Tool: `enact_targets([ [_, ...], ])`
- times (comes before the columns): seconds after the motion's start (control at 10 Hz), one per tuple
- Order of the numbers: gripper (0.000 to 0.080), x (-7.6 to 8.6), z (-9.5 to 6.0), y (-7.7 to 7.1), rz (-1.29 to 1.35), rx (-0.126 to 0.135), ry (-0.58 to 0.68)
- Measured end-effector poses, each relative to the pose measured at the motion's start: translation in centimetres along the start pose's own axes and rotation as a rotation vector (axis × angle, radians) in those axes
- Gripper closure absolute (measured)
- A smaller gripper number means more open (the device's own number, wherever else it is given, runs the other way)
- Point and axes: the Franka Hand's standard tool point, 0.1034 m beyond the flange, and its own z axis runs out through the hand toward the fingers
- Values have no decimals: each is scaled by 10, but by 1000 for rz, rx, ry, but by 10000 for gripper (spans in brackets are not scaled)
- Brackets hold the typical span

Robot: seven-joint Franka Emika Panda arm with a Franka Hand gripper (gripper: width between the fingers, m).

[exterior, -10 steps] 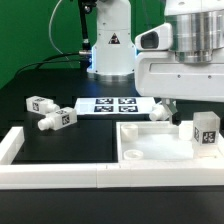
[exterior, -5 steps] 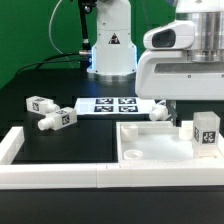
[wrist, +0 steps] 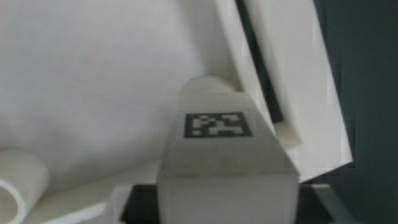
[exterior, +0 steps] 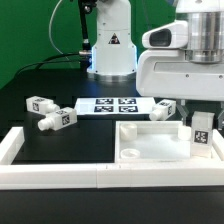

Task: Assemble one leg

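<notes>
The big white tabletop [exterior: 150, 145] lay flat near the front of the black table [exterior: 40, 145]. It was the thing to measure from.

A leg [exterior: 202, 133] stood up tall over the tabletop's corner on the exterior view's right. Its long way ran up and down, with its tag facing the camera. The robot arm's gripper [exterior: 201, 112] hung right above it. In the wrist view the leg [wrist: 221, 150] sat in the middle, straight below the gripper, with the white tabletop [wrist: 89, 80] under it and the tabletop's raised edge beside it. The fingers themselves were squeezing the leg.

I think the next move depended on that one line: the leg pointed straight down from the gripper toward the tabletop corner. If a hole sat under it, the leg would need to go straight down and turn. The hole was hidden by the leg.

Two more legs [exterior: 41, 105] [exterior: 58, 120] lay on their sides well apart from the tabletop, toward the exterior view's left. Another leg [exterior: 163, 108] lay just behind the tabletop. The marker board [exterior: 112, 104] lay flat behind the tabletop too.
</notes>
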Motion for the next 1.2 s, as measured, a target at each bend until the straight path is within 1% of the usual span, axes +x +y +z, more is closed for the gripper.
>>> enact_targets([
  [0.2,515,-1,0,0,237,-1,0],
  [0.3,515,-2,1,-1,397,-2,-3],
  [0.4,515,-3,1,-2,580,6,-10],
  [0.6,514,-5,2,-5,956,32,-29],
  [0.7,514,-6,2,-5,1117,36,-39],
  [0.9,514,-6,2,-4,1248,56,-58],
  [1.0,463,-6,2,-4,1283,55,-59],
  [1.1,463,-6,3,-4,1251,54,-58],
  [1.2,326,-6,2,-4,1161,57,-55],
])
